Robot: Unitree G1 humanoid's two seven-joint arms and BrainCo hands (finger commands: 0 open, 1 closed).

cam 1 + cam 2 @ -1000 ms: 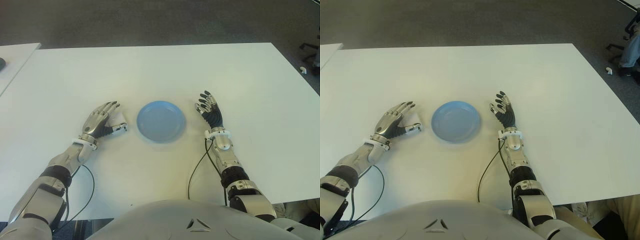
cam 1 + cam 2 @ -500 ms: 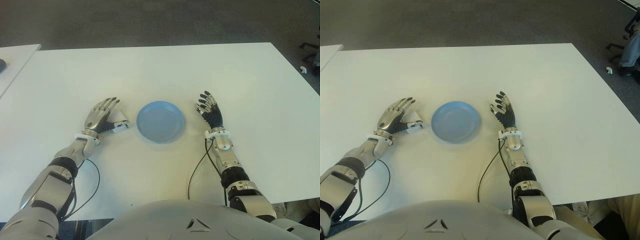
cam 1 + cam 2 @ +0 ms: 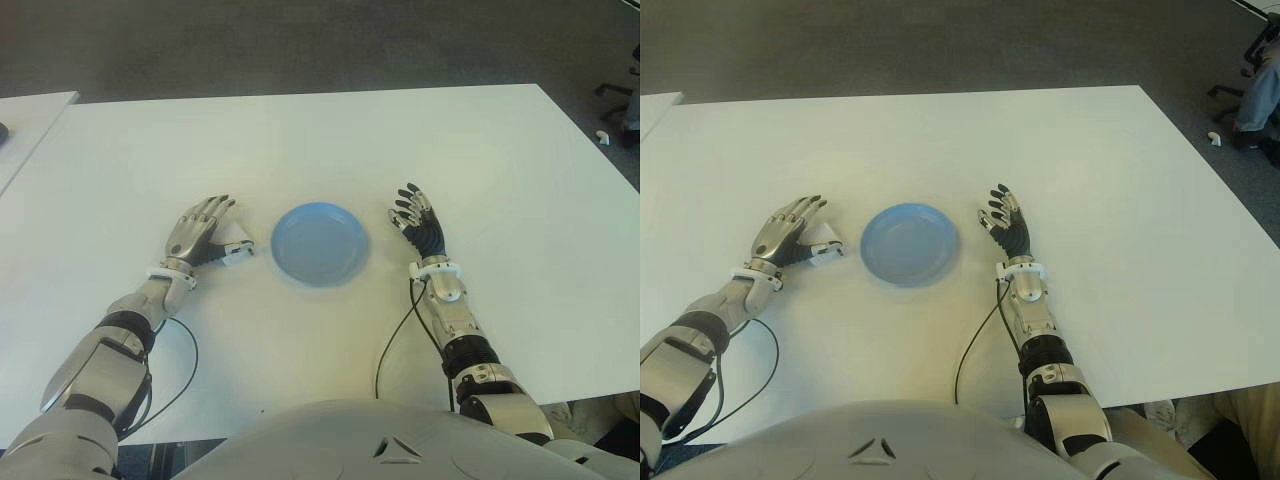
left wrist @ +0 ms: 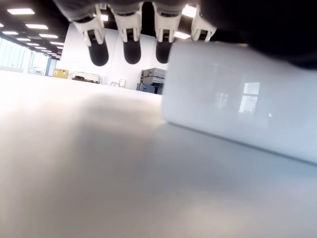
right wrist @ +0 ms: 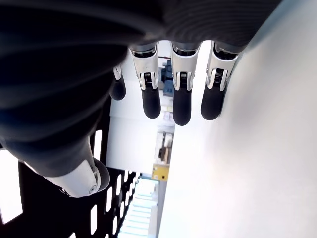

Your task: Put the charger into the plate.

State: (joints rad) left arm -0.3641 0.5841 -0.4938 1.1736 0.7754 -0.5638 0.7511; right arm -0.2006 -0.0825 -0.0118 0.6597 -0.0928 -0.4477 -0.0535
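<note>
Left hand [image 3: 197, 229] drawn back, fingers extended over charger [image 3: 235, 247], right hand [image 3: 418, 220] open

no readable text, no labels, no brands, no numbers, no signs on anything

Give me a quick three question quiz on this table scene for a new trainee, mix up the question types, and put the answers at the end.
1. True or false: the charger already lies in the blue plate.
2. Which robot hand is over the charger? A) left robot hand B) right robot hand
3. Fill in: the plate sits on the white table ______ the two robot hands.

Key
1. False: the charger is on the table beside the plate, on the robot's left.
2. A: its fingers are spread over the charger, not closed on it.
3. between
</note>
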